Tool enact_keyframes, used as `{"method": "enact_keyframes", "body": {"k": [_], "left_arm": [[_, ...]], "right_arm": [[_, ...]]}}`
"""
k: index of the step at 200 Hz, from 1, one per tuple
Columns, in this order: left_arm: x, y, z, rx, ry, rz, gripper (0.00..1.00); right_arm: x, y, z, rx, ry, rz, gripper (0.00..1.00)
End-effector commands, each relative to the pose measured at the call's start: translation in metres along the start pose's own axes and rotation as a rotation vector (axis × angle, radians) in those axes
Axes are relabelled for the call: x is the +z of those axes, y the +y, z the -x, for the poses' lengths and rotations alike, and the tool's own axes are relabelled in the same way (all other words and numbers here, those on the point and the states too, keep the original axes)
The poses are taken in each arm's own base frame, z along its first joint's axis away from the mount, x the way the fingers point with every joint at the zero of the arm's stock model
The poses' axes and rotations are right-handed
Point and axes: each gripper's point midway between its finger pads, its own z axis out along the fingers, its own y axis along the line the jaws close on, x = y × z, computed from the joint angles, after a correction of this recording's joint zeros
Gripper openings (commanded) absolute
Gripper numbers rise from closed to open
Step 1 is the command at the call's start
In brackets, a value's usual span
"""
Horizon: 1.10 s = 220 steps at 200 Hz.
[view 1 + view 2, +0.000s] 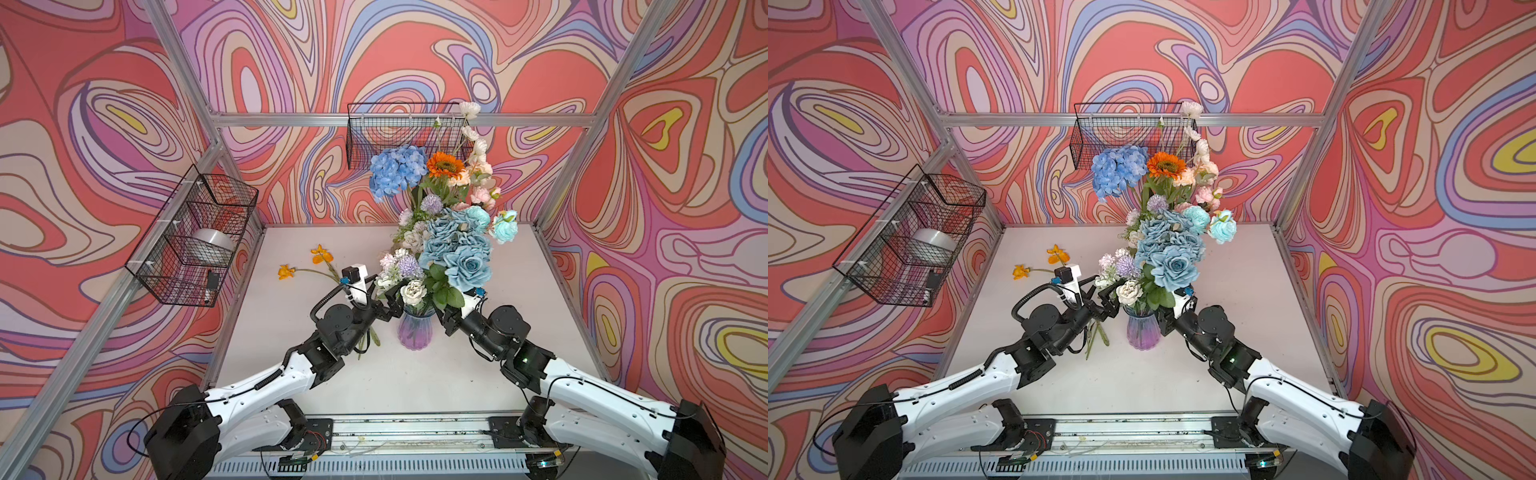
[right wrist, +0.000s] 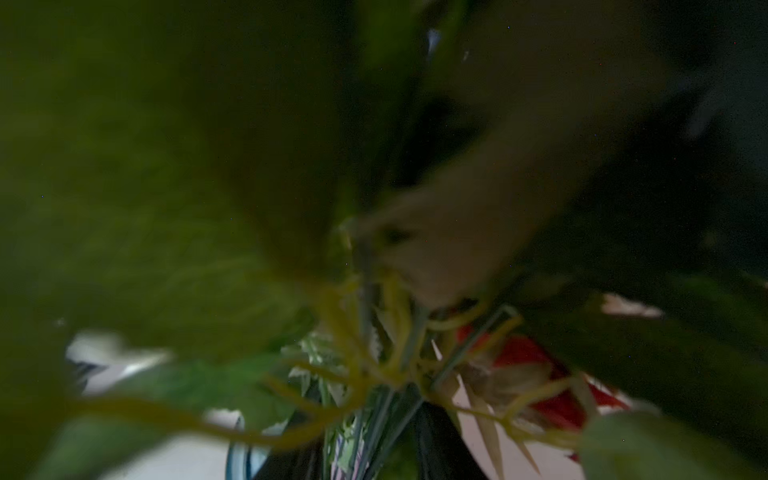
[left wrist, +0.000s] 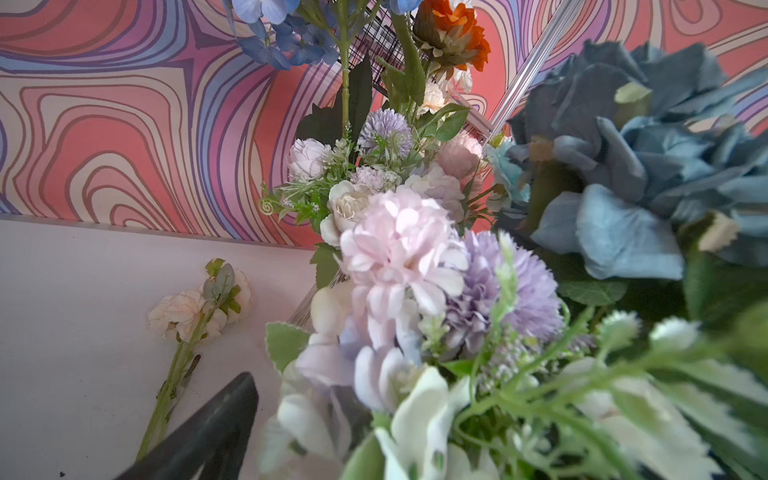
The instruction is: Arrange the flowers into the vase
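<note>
From the near edge of the tabletop point(image 1: 415, 374), the left arm point(image 1: 266, 380) is reaching up and inward, its wrist bending toward the vase point(image 1: 415, 330). The left jaws are standing wide apart just beside the vase's rim. In the left wrist view a pale bunch point(image 3: 399, 257) of pink, white and lilac blooms is filling the space ahead of them, and only one dark finger point(image 3: 208, 432) is showing. The right arm point(image 1: 590, 382) is angling in from the other side. The right jaws are sitting under the leaves point(image 1: 446, 291) at the rim; the leaves are hiding them in both top views and the right wrist view is dark and blurred, but they are opening.

The vase, ribbed glass shading from blue to purple, is standing upright between the two wrists. The flowers point(image 1: 453, 249) are standing in it, leaning toward the back. A white rose point(image 1: 413, 291) and lilac pompom point(image 1: 409, 266) are sitting lowest, with dusty-blue roses point(image 1: 465, 266) above and an aqua rose point(image 1: 505, 226) to the right. A hydrangea point(image 1: 397, 172) and sunflower point(image 1: 445, 164) are standing higher.

Two sprigs are lying loose on the tabletop — an orange one point(image 1: 318, 257) left of the vase, and a peach one point(image 3: 199, 307) in the left wrist view. Farther out, a side basket point(image 1: 187, 245) on the left wall is holding a silvery round thing point(image 1: 212, 245) and a small dark item point(image 1: 212, 280). A back basket point(image 1: 386, 133) is hanging on the rear rail behind the hydrangea.
</note>
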Motion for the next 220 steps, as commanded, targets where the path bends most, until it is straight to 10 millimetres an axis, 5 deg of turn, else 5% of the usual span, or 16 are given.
{"method": "enact_keyframes", "body": {"k": [1,37,97,134,158,194,220], "left_arm": [[-0.005,-0.002,0.01,-0.015,-0.038,-0.009,1.0],[-0.008,0.003,0.011,-0.002,-0.033,0.016,1.0],[-0.013,0.037,0.014,-0.08,0.047,0.084,1.0],[-0.02,0.032,0.009,-0.035,0.132,0.066,1.0],[-0.028,0.038,0.006,-0.026,0.169,0.103,1.0],[-0.046,0.063,0.015,-0.022,0.124,0.248,1.0],[-0.064,0.101,0.022,-0.043,0.102,0.447,1.0]], "right_arm": [[-0.004,0.0,0.017,-0.007,-0.012,-0.008,0.4],[-0.008,-0.005,0.019,-0.015,0.043,-0.042,0.44],[-0.023,-0.033,-0.024,-0.065,0.272,-0.191,0.6],[-0.041,-0.048,-0.044,-0.083,0.315,-0.267,0.79],[-0.052,-0.053,-0.042,-0.076,0.281,-0.289,0.98],[-0.065,-0.064,-0.03,-0.078,0.222,-0.35,0.98],[-0.068,-0.071,-0.021,-0.093,0.197,-0.401,0.98]]}}
